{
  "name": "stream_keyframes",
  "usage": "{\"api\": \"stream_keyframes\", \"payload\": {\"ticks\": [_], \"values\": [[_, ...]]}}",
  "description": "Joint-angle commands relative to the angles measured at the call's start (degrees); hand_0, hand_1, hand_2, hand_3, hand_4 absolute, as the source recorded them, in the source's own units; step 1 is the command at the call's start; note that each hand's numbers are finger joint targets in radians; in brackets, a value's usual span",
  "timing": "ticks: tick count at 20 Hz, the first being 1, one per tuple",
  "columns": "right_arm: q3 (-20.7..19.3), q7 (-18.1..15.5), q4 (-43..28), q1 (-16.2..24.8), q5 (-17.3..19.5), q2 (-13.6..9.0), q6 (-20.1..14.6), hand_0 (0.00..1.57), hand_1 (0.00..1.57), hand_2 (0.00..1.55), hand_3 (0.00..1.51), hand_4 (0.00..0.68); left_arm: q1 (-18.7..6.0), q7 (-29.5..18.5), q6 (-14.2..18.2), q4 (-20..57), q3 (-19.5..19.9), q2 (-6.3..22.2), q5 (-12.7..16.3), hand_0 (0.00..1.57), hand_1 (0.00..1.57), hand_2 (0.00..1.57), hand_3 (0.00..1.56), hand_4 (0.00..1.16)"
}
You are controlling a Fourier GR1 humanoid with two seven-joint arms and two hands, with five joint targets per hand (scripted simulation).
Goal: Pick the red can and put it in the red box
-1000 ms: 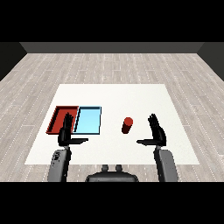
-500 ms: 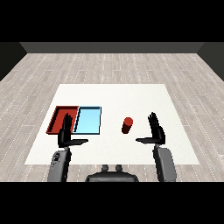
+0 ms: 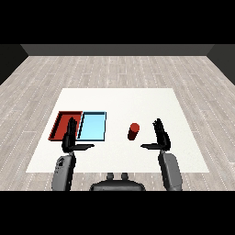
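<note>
A small red can (image 3: 133, 131) stands upright on the white table, right of the two trays. The red tray (image 3: 61, 124) lies at the left, with the light blue tray (image 3: 93, 126) touching its right side. My right hand (image 3: 160, 137) is open, fingers straight up and thumb pointing left, a short way right of the can and apart from it. My left hand (image 3: 70, 137) is open too, fingers up, in front of the seam between the trays, partly covering the red tray's near edge.
The white table (image 3: 119, 103) stretches well beyond the trays toward the back and right. Grey wood floor surrounds it.
My right hand has drifted slightly left toward the can. The can, the trays and the left hand stay where they were.
</note>
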Motion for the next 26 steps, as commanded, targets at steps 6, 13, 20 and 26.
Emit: {"api": "stream_keyframes", "payload": {"ticks": [6,13,20,26], "values": [[-3.30,-1.61,11.22,-7.20,-3.26,-1.74,2.52,0.00,0.00,0.00,0.00,0.000,0.47,0.40,1.30,0.40,-0.93,-1.79,0.07,0.00,0.00,0.00,0.00,0.00],[-0.49,-0.68,15.48,-11.83,-2.08,3.22,-2.75,0.00,0.00,0.00,0.00,0.000,5.96,-0.24,-0.33,-5.60,-2.45,-1.72,0.17,0.00,0.00,0.00,0.00,0.00],[4.75,-5.09,17.81,-9.95,-4.20,3.40,-5.55,0.00,0.00,0.00,0.00,0.000,0.91,-0.59,-2.83,0.40,1.24,0.17,3.97,0.00,0.00,0.00,0.00,0.00],[0.19,-9.45,24.88,-11.28,-5.41,2.46,-1.13,0.00,0.00,0.00,0.00,0.000,-0.14,-0.23,-2.81,0.55,2.04,1.05,3.72,0.00,0.00,0.00,0.00,0.00]]}}
